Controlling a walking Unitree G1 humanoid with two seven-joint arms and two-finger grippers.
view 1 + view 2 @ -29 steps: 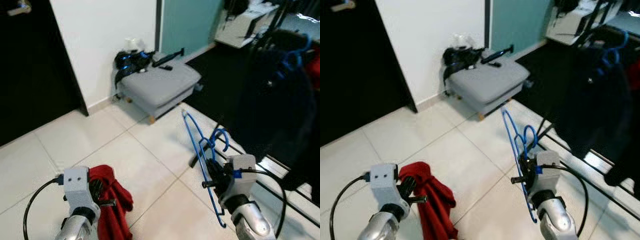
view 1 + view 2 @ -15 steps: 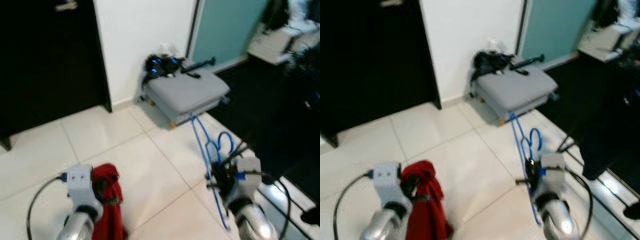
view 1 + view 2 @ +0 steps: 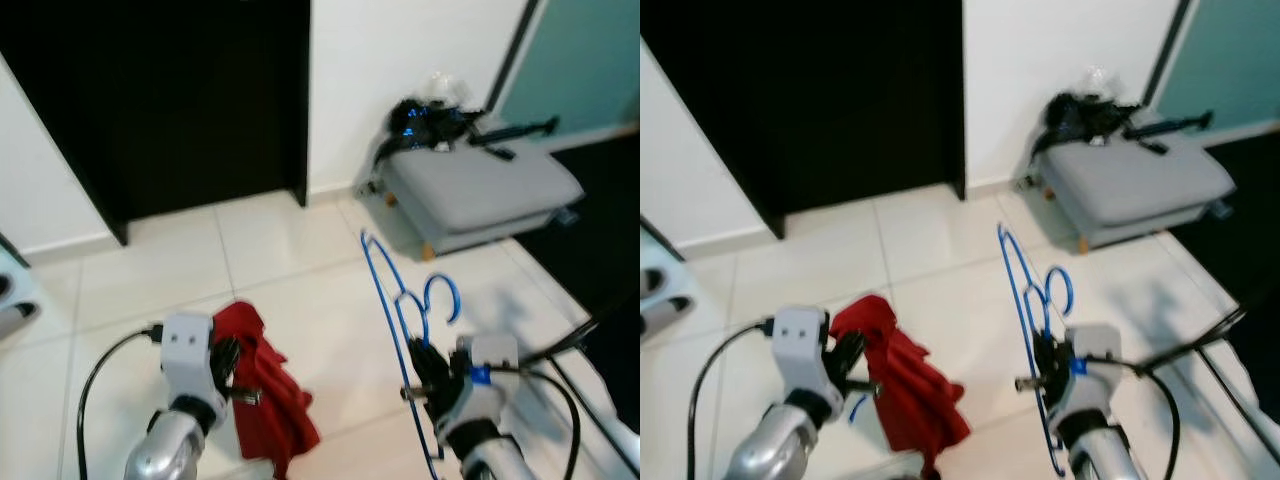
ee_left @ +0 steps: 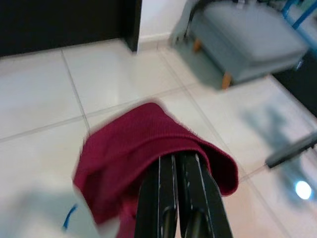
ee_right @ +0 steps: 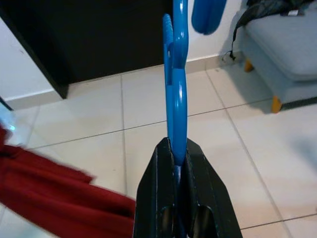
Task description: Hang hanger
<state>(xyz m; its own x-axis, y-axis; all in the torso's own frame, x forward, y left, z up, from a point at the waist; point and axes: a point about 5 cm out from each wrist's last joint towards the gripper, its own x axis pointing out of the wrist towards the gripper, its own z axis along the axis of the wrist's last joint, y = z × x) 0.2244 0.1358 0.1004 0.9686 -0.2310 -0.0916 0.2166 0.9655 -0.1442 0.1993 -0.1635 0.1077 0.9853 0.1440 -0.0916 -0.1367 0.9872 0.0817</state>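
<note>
Right gripper (image 3: pixel 1048 362) clamping blue hanger (image 3: pixel 1023 290), open tiles (image 3: pixel 940 250) ahead

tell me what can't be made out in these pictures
- Red cloth: its lower end is cut off by the bottom edge in the right eye view; the garment type is unclear.
- Blue hanger: its lower part is hidden behind the right hand.
- Dark heap on the grey stool: blurred, unidentifiable.

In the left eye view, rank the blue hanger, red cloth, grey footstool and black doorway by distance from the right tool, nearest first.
1. Blue hanger: held in the right tool.
2. Red cloth: to its left, in the left tool.
3. Grey footstool: ahead, by the wall.
4. Black doorway: far left.
</note>
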